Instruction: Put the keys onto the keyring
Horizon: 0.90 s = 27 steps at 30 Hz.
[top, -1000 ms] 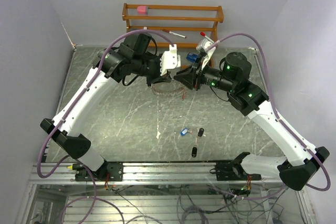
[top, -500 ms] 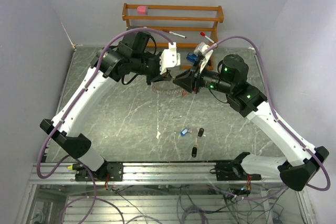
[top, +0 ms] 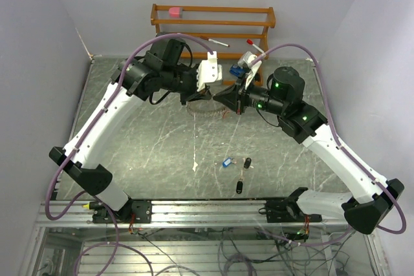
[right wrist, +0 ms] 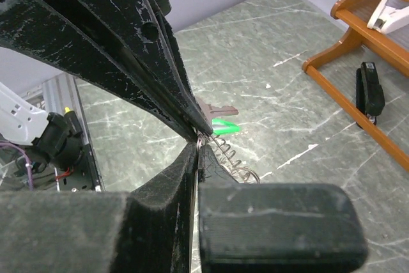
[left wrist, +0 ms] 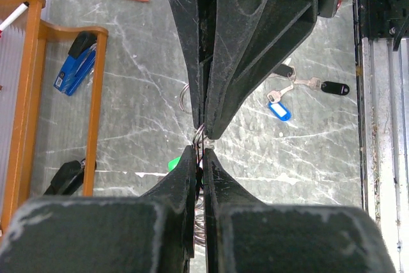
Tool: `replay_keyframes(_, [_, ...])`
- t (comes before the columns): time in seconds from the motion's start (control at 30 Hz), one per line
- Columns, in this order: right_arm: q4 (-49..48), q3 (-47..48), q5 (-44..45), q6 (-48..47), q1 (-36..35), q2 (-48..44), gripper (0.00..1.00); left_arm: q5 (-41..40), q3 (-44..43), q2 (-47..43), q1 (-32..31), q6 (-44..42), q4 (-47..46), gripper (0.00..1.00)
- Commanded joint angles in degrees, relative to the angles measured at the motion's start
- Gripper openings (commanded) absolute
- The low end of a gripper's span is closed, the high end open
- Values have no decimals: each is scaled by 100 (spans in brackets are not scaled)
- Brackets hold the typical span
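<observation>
Marbled green bench, wooden rack at its far edge. Both arms meet tip to tip in front of the rack. Left pincer clenched on the thin wire of the keyring. Right pincer clenched on the same keyring from the opposite side. Keyring is held between them above the bench, with a green key right at it. Blue key and two black keys lie loose on the bench, well apart from the keyring, nearer the arm bases.

Jaws of right gripper pinched on keyring (thin coiled wire), tips meeting left gripper; green key just beyond.
</observation>
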State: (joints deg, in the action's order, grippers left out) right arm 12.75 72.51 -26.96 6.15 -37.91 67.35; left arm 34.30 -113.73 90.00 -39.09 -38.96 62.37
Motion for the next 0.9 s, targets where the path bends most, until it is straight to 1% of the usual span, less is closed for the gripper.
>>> replay_keyframes(0.0, [-307, -18, 250, -14, -32, -70, 0, 283, -226, -171, -53, 129, -233, 7])
replay_keyframes(0.1, [-519, -116, 314, 80, -27, -167, 0, 218, -57, -287, -47, 186, -385, 8])
replay_keyframes(0.2, [-711, -207, 385, 212, -29, -230, 0, 384, 145, -410, -54, 185, -543, 16])
replay_keyframes(0.23, [-739, -218, 390, 256, -24, -220, 0, 454, 191, -450, -52, 197, -594, 17])
replay_keyframes(0.37, [-888, -246, 403, 473, -31, -181, 0, 762, 218, -469, -54, 51, -489, 17])
replay_keyframes(0.5, [-874, -172, 420, 706, -29, -80, 0, 917, 340, -520, -70, -308, -314, 21])
replay_keyframes(0.6, [-801, -86, 407, 807, -22, 8, 0, 623, 513, -585, -77, -711, -204, 23])
replay_keyframes(0.73, [-823, -66, 319, 977, -31, 97, 0, 266, 486, -586, -89, -1513, 250, 26])
replay_keyframes(0.87, [-719, 33, 297, 1133, -26, 225, 0, 137, 440, -542, -106, -2033, 529, 28])
